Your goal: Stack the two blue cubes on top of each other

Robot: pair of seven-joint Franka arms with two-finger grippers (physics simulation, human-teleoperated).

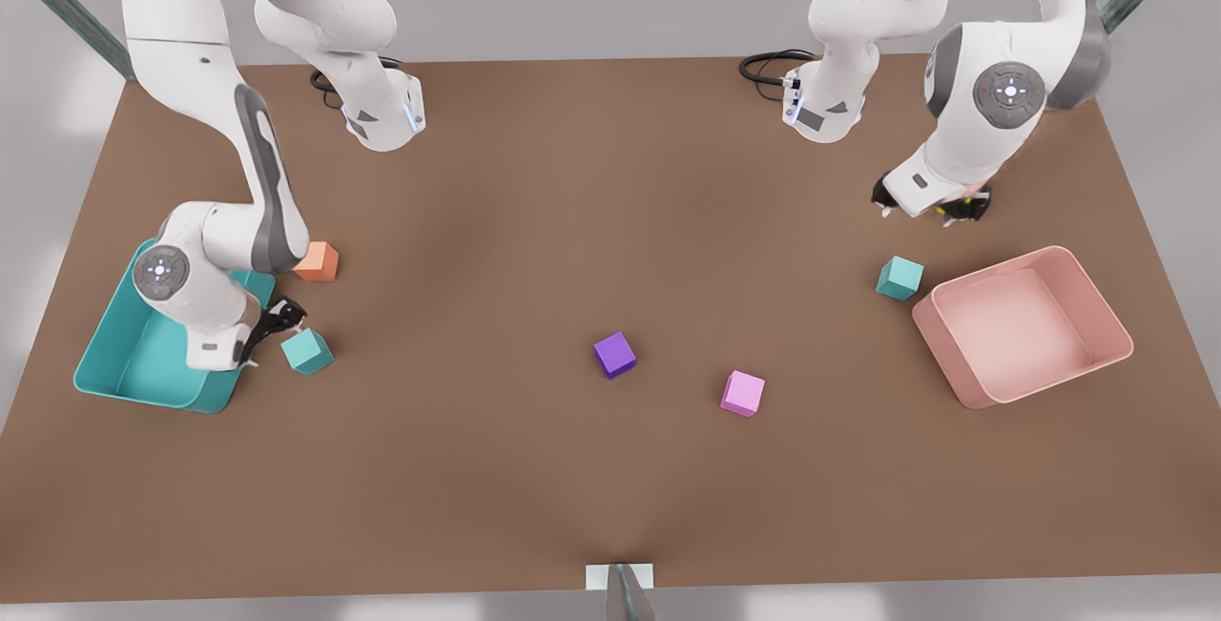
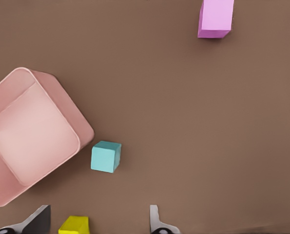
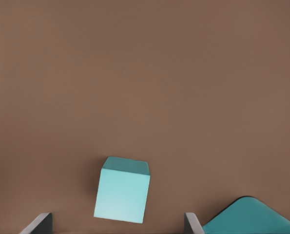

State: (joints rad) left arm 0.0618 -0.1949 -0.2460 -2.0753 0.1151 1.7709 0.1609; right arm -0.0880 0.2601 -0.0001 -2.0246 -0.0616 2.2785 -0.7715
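One blue cube [image 1: 306, 351] lies on the brown table beside the teal bin [image 1: 124, 363] at the front view's left. My right gripper [image 1: 272, 323] hovers low right next to it, open. In the right wrist view this cube [image 3: 122, 190] sits just ahead of the gap between the spread fingers of the right gripper [image 3: 116, 226]. The other blue cube [image 1: 900, 278] rests by the pink bin [image 1: 1030, 325] at the front view's right. My left gripper [image 1: 935, 206] hangs open behind it, apart from the cube [image 2: 106, 156], with nothing held in the left gripper [image 2: 98, 225].
A yellow cube [image 2: 74, 225] lies under the left gripper, touched by neither finger. A purple cube [image 1: 614, 354] and a pink cube [image 1: 743, 393] sit mid-table. An orange cube [image 1: 317, 261] is to the right of the teal bin, by its back right corner, against the right arm.
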